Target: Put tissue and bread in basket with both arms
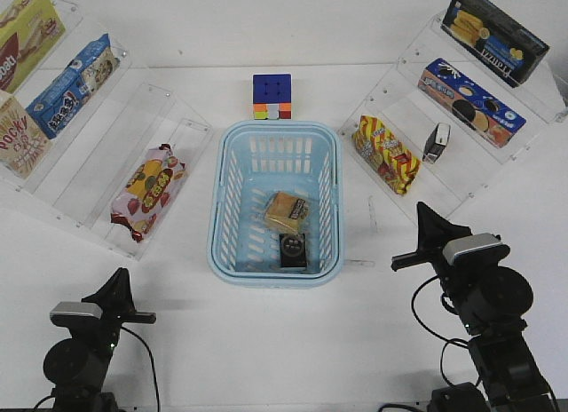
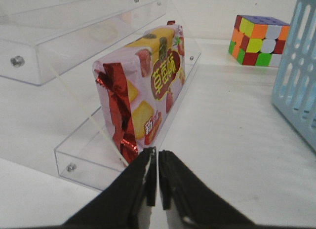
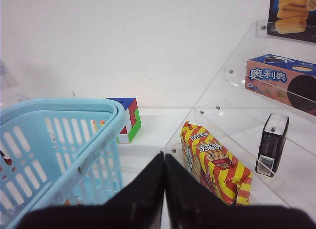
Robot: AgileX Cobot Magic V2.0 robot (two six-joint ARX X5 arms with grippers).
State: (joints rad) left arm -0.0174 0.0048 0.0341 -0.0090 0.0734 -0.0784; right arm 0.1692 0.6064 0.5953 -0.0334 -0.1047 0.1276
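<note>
The light-blue basket (image 1: 227,208) stands at the table's centre. The bread (image 1: 287,212), a tan slice stack in clear wrapper, lies inside it. The black tissue pack (image 1: 293,250) with a round pale mark lies just in front of the bread, near the basket's front wall. My left gripper (image 1: 120,277) is shut and empty at the front left, well away from the basket; in the left wrist view (image 2: 157,152) it points at the pink-red snack bag. My right gripper (image 1: 423,210) is shut and empty to the right of the basket, whose rim shows in the right wrist view (image 3: 69,110).
A colour cube (image 1: 272,97) sits behind the basket. Clear stepped shelves stand on both sides. The left shelves hold the pink-red snack bag (image 1: 148,190) and boxes. The right shelves hold a yellow-red striped bag (image 1: 385,154), a small black pack (image 1: 437,142) and cookie boxes (image 1: 470,101).
</note>
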